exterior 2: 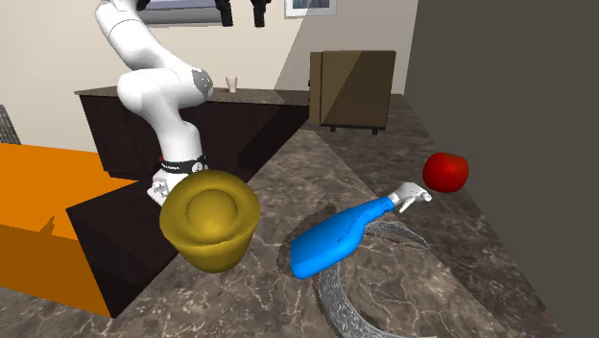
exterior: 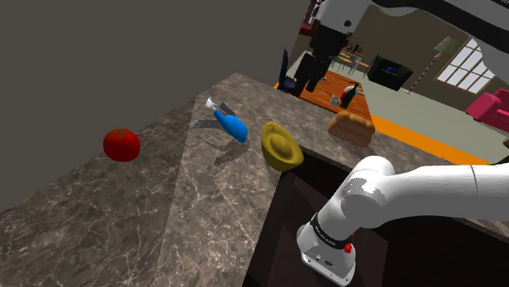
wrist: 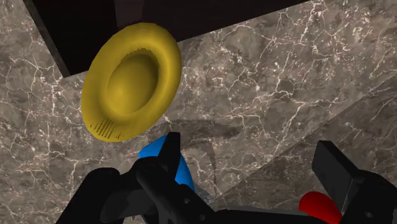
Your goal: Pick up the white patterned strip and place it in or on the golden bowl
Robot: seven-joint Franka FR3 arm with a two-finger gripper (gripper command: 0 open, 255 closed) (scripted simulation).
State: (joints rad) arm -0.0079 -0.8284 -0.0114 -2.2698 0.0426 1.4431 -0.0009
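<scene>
**Overhead, open jaws above an upright bowl**

Plainly the all-black two-finger gripper [wrist: 251, 162] has its jaws spread wide, with nothing clasped between them. In the shoulder view the gripper [exterior: 308, 80] hangs high above the far end of the dark veined marble counter [exterior: 179, 220]. The second exterior view also puts it [exterior 2: 242, 13] well clear of the surface.

Below the fingers in the wrist view lies a blue spray bottle with a white trigger head [wrist: 153, 153], and beyond it the golden round bowl [wrist: 130, 79]. The bowl [exterior 2: 209, 219] stands upright at the counter's edge, just beside the dark box stand [exterior 2: 115, 250]. Its hollow shows bare golden wall.

The pale grey patterned strip [exterior 2: 336, 300] curls in a loose loop on the counter to the second exterior view's right of the bowl, near it but apart. The bottle [exterior 2: 338, 238] lies across the loop.

A shiny red tomato [exterior 2: 445, 171] sits farther right, by the grey wall.

A dark band round the white arm's base [exterior: 325, 231] carries pale marks too small to read.
</scene>
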